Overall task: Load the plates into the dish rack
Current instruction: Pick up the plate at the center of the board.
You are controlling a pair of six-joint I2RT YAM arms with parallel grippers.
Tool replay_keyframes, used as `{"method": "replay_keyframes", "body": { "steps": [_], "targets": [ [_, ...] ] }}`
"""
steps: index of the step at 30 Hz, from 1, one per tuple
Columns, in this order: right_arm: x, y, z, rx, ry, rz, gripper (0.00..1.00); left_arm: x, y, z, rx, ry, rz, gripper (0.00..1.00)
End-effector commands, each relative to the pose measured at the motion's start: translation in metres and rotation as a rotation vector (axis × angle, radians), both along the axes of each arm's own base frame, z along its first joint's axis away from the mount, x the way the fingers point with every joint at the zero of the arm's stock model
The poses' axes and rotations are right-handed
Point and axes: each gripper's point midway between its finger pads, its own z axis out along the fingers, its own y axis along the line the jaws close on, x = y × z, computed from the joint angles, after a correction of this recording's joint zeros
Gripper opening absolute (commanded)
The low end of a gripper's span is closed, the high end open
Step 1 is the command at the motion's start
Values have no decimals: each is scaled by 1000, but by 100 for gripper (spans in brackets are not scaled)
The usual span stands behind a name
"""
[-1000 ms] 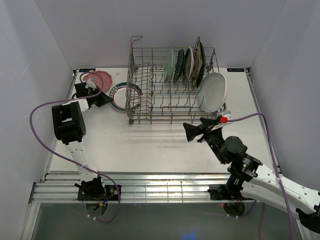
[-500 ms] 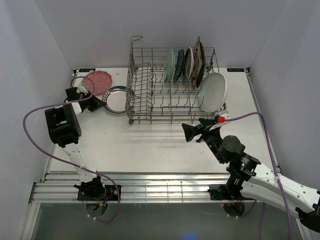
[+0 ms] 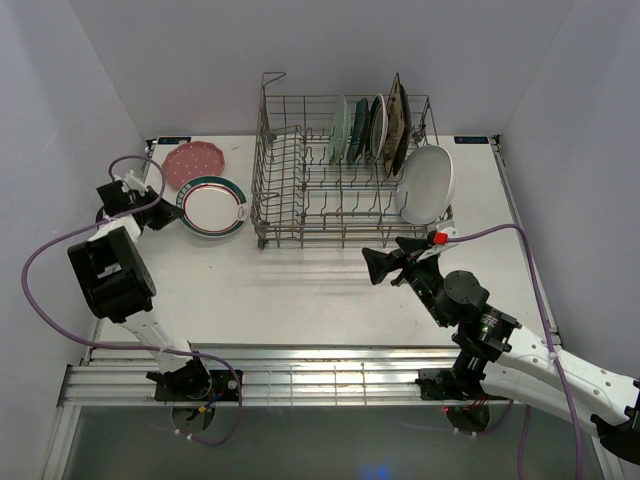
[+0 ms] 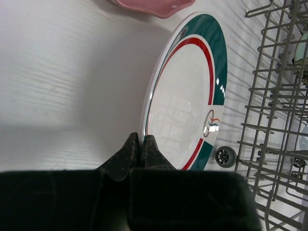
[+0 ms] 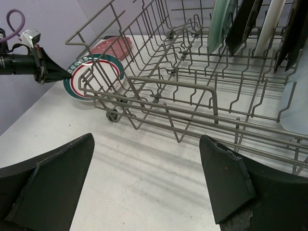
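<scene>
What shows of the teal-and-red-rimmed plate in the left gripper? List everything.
The teal-and-red-rimmed plate is round, glossy white, ceramic by its look, with a broad teal outer band, a thin red ring inside it and a small logo near the rim. It is held face up, tilted, the gripped side off the table, between the dish rack and the left gripper, which is shut on its rim. The pink dotted plate sits just beyond it; whether they touch is unclear.

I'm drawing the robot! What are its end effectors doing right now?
Left end effector: closed on the teal-and-red-rimmed plate.
Right end effector: open, empty.
</scene>
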Motion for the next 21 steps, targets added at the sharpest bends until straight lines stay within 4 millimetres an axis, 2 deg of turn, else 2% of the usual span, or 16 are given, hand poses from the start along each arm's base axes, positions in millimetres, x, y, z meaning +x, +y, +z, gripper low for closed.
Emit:
{"method": "replay_keyframes", "body": {
  "steps": [1,3,4,7,8,12,21],
  "targets": [
    [-3,7,14,48,-19,31,95,-10,5,51,32,-124,-39,0],
    [-3,10,14,43,-17,40,95,-17,3,56,42,-139,-53,0],
    [-4,12,14,41,-17,49,95,-20,3,66,55,-163,-59,0],
    [-4,14,13,37,-13,59,95,-28,1,74,72,-182,-70,0],
    [-4,15,13,38,-13,62,95,-32,0,84,85,-198,-71,0],
    [-7,20,12,41,-15,91,94,-44,-1,101,109,-228,-77,0],
    [-8,28,9,31,-10,122,94,-66,21,128,50,-258,-54,0]
  ]
}}
